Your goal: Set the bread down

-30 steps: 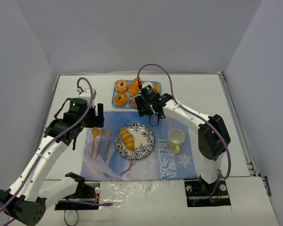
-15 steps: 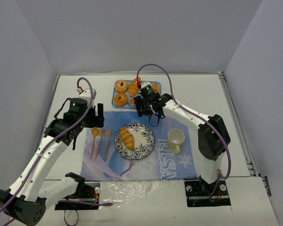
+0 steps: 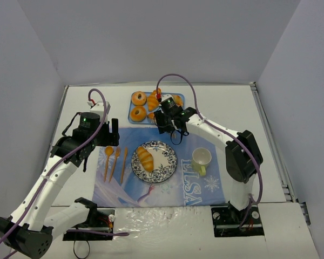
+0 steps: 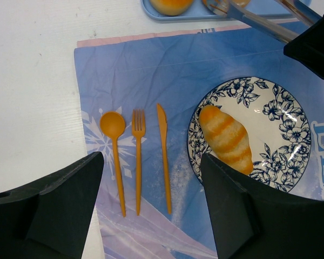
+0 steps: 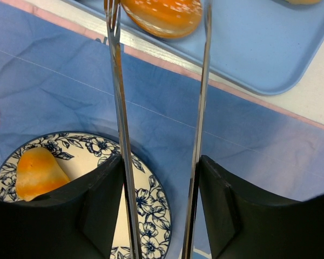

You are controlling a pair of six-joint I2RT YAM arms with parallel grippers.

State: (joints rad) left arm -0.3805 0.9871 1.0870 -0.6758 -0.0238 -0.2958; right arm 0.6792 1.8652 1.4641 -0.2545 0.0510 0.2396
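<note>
One ridged roll of bread (image 3: 145, 158) lies on the patterned plate (image 3: 166, 163), also seen in the left wrist view (image 4: 227, 138). More bread sits on the blue tray (image 5: 259, 48): two ring donuts (image 3: 139, 98), a croissant-like roll (image 3: 153, 101) and an oval bun (image 5: 162, 16). My right gripper (image 5: 159, 162) is shut on metal tongs (image 5: 119, 108). The tong arms stand apart, and their tips reach the bun at the tray's near edge. My left gripper (image 4: 151, 159) hangs open over the placemat beside the plate, holding nothing.
An orange spoon (image 4: 114, 145), fork (image 4: 138, 151) and knife (image 4: 163, 151) lie side by side on the blue placemat (image 3: 167, 189), left of the plate. A pale yellow cup (image 3: 202, 158) stands right of the plate. Grey walls enclose the white table.
The right wrist with the tongs has edged slightly toward the tray. The left arm and the roll on the plate have not moved.
</note>
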